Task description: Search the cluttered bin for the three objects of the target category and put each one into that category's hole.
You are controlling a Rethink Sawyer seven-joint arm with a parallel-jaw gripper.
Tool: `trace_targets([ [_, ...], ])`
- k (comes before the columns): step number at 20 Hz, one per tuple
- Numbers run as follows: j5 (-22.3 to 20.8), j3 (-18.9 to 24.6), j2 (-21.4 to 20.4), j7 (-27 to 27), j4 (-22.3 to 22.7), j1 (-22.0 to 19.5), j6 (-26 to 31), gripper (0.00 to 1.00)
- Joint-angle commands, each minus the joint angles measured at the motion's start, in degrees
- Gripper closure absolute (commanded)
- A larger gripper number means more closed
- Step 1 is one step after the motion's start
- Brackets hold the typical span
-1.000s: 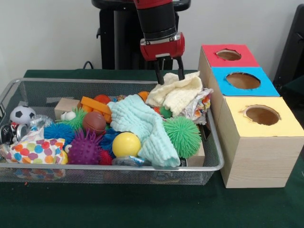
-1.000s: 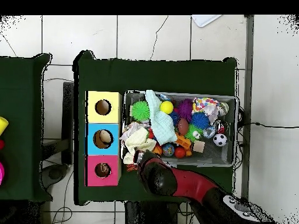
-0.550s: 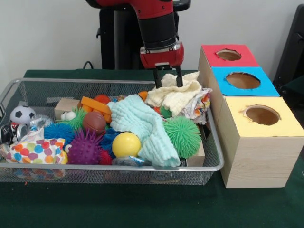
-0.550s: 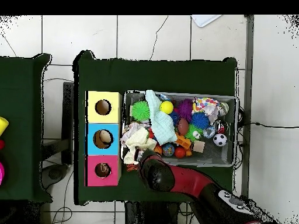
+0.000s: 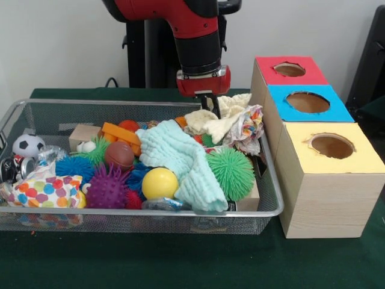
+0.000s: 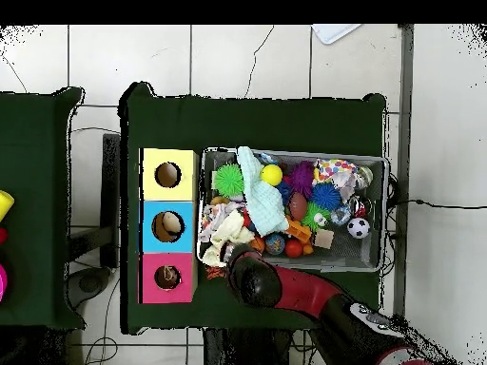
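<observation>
Presently, the cream cloth point(image 5: 218, 120) is pinched and bunched by the gripper point(image 5: 210, 107) at the far right corner of the wire bin point(image 5: 144, 212), just left of the red-topped box point(image 5: 287, 70), beside the green spiky ball point(image 5: 231, 173).

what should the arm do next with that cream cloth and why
Probably lift straight up. The end effector looks shut on the cream cloth, which is bunched but still resting on the toys in the wire basket; raising it frees it to carry toward the boxes.

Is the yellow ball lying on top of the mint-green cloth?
No: the yellow ball sits beside the mint-green cloth, at the cloth's left edge, not on it.
</observation>
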Motion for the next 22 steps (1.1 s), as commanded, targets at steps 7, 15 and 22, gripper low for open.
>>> trace_targets([
  [7,-3.3,-5.9,0.3,-0.4,-11.2,0.6,7.5,1.00],
  [15,-11.7,-9.9,-1.1,-6.3,-17.8,1.2,13.7,1.00],
  [22,-16.6,-9.2,-2.9,-5.3,-21.2,0.1,18.4,1.00],
])
